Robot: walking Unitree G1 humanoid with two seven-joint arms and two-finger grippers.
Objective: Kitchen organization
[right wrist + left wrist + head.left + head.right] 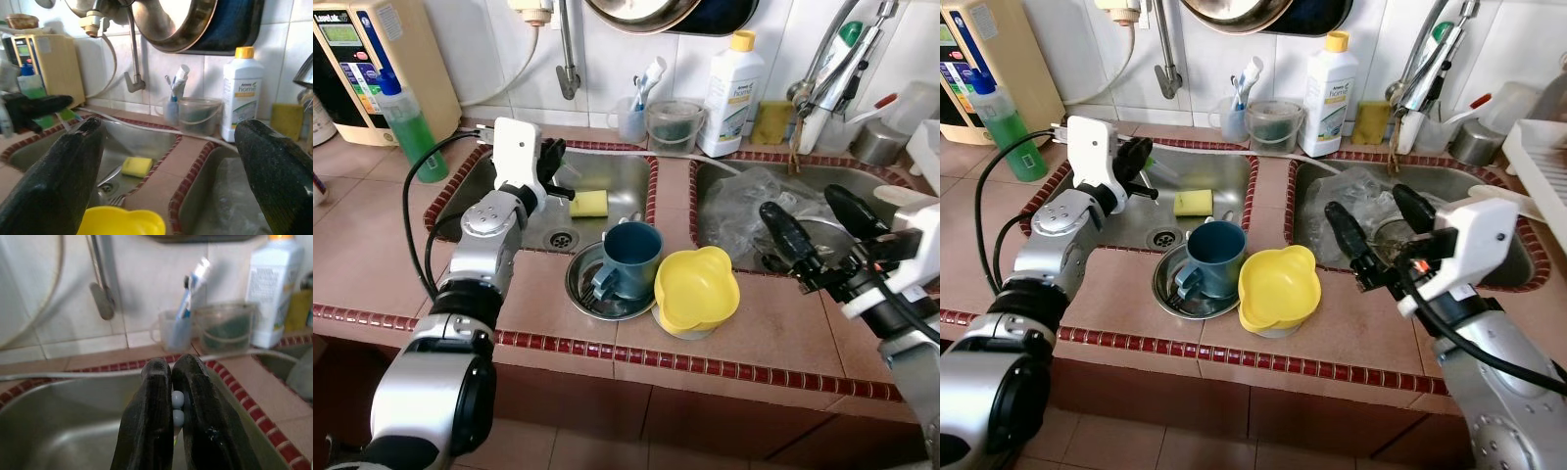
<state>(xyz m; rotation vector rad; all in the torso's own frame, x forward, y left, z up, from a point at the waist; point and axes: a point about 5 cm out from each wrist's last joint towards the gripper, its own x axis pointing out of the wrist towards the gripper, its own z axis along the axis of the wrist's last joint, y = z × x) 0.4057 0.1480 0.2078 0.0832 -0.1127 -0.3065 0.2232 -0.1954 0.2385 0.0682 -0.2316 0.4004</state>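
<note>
Lower centre, we see yellow bowl (pixel 696 290) and blue mug (pixel 631 258) unsorted; left end effector (pixel 551 163) clenched on thin white items, right end effector (pixel 819 227) released

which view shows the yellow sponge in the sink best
The right eye view shows the yellow sponge best: whole and unblocked on the left sink's floor near the drain. The left eye view shows it with the left gripper just above. The right wrist view shows it larger, between that gripper's open fingers.
</note>
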